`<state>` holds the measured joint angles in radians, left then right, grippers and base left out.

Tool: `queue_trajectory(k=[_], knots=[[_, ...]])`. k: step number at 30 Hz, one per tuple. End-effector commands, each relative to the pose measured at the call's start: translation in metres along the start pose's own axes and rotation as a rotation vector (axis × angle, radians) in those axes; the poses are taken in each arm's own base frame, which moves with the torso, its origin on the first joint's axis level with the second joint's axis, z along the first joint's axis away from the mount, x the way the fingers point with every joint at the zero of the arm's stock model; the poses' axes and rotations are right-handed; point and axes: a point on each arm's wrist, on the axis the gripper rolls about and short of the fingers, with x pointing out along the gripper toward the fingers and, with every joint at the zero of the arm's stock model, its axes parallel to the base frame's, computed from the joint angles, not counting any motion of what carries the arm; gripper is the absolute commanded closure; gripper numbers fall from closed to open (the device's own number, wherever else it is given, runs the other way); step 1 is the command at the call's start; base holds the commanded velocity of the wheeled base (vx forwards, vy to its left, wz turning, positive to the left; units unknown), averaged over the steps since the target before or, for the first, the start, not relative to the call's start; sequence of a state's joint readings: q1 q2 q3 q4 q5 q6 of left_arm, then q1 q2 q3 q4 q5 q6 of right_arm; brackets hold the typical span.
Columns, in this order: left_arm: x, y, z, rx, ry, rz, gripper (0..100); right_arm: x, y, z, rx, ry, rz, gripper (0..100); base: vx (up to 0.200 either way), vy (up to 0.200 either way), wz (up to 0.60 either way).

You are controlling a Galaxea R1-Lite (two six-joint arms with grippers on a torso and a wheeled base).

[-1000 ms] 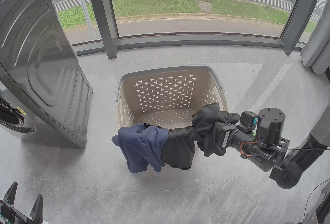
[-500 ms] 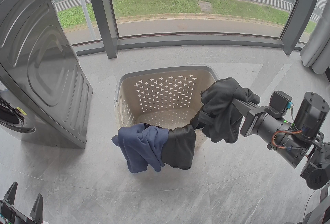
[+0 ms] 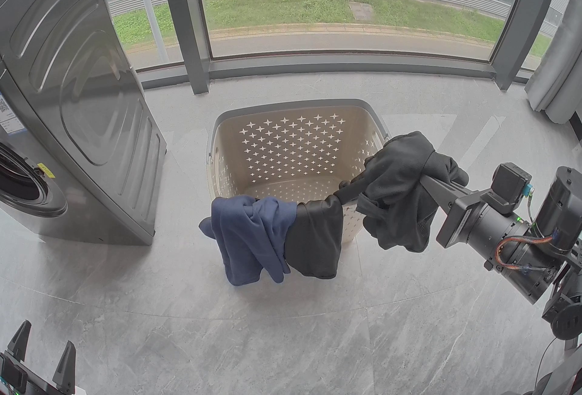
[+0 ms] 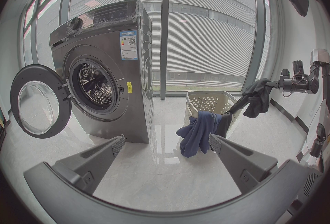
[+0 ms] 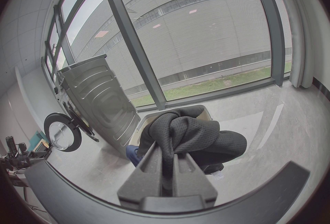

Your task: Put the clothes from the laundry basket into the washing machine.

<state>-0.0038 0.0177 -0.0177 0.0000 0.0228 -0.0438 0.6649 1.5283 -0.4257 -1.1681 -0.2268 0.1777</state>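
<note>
Beyond the right rim of the cream plastic laundry basket (image 3: pixel 291 105) with its star-shaped holes, we see the right gripper (image 3: pixel 429 182) with its jaws clamped on a bunched black mesh garment (image 3: pixel 397 196), held up off the grey floor (image 3: pixel 242 329). One end of that garment runs back to the basket's near rim and drapes over it, touching a blue cloth garment (image 3: pixel 248 235) that hangs over the same rim. The left gripper (image 4: pixel 165 138) sits low with its jaws apart and nothing between them. It faces the grey front-loading washing machine (image 4: pixel 103 73), which stands well apart from the basket on our left with its round door (image 4: pixel 39 100) open.

We judge the trailing end to be the main hazard. If it snags on the rim, a further pull could tip or drag the basket. It could also sweep the blue garment onto the floor. The grip holds only a fold of cloth, so the bunch may slip out on the long carry. A hanging tail could brush the floor or catch on the door's edge.
</note>
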Motion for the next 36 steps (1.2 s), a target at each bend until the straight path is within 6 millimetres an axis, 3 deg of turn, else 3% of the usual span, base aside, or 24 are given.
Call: queue_trajectory(k=[1,4,36], knots=[[0.0004,0.0002,-0.0047,-0.001,0.006,0.001,0,-0.0008,0.0016,0.0004,0.002,-0.004,0.007,100,0.0,0.0,0.0],[0.0004,0.0002,-0.0047,-0.001,0.006,0.001,0,-0.0008,0.0026,0.0,0.002,-0.003,0.01,100,0.0,0.0,0.0],[0.0004,0.0002,-0.0047,-0.001,0.006,0.001,0,-0.0009,0.0089,-0.0032,0.007,0.008,0.041,100,0.0,0.2,0.0]])
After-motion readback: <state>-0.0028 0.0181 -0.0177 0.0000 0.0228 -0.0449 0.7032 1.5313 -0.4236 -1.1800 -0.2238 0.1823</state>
